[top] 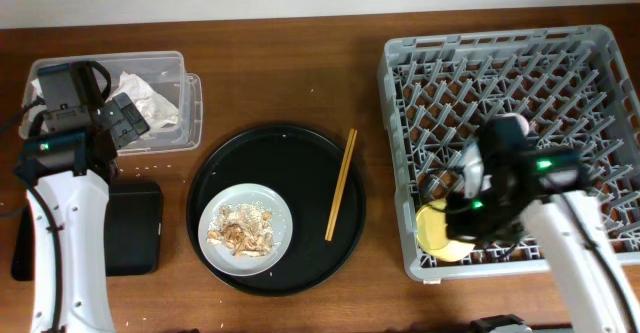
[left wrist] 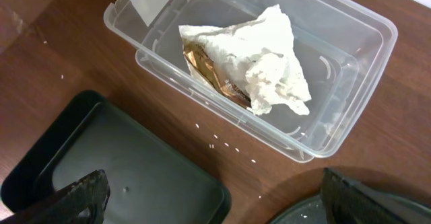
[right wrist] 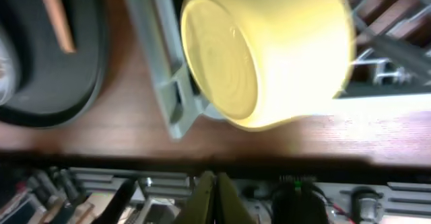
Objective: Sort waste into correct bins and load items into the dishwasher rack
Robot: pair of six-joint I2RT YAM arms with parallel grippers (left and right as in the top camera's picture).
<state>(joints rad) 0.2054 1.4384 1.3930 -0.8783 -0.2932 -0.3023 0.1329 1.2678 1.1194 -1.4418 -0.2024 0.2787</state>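
The grey dishwasher rack fills the right side. A yellow bowl lies on its side in the rack's front-left corner. My right gripper is shut and empty, its fingertips over the bowl; the right arm hangs over the bowl. My left gripper is open above the clear bin, which holds a crumpled napkin and a brown wrapper. The black bin lies in front of it.
A round black tray in the middle carries a plate with food scraps and wooden chopsticks. White crumbs dot the table between the clear bin and the black bin.
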